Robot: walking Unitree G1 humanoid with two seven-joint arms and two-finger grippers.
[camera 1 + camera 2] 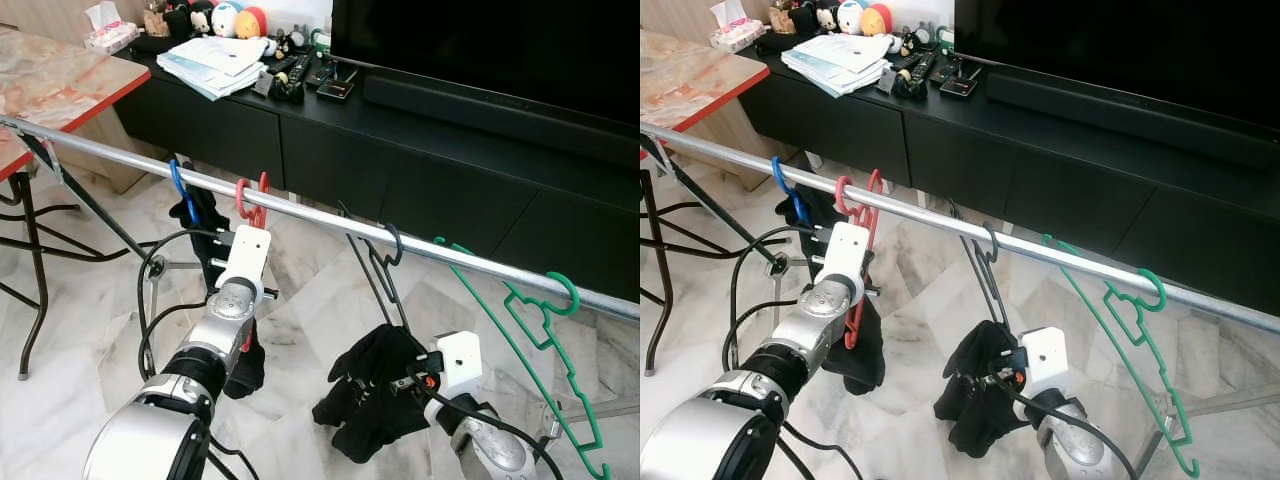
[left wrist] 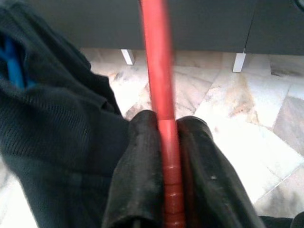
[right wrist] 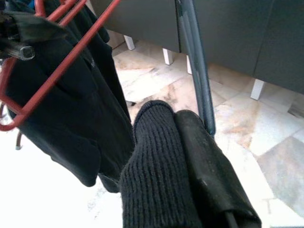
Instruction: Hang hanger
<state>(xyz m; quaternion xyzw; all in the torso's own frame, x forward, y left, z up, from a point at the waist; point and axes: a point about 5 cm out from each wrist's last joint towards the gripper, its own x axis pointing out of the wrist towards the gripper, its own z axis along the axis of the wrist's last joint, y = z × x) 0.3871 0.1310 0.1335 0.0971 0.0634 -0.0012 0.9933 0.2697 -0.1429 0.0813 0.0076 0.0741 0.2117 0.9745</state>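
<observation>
A metal rail [image 1: 300, 212] slants across the room. A red hanger [image 2: 159, 71] hooks over it, and my left gripper [image 2: 161, 121] is shut on the hanger's bar just below the rail. To the left hangs a blue hanger [image 1: 180, 190] with a dark garment [image 1: 205, 222]. Further right, a black hanger [image 1: 385, 270] hangs bare. My right gripper [image 3: 173, 114] is shut on a dark knit cloth, right beside the hanger's bar [image 3: 194, 66]. A bare green hanger [image 1: 540, 330] hangs at the far right of the rail.
A long black TV bench [image 1: 400, 150] with a TV [image 1: 480, 40] stands just behind the rail, papers [image 1: 215, 60] and small items on top. A red-edged folding table [image 1: 50, 80] is at the left. The floor is marble [image 1: 310, 290]; cables loop beside my left arm.
</observation>
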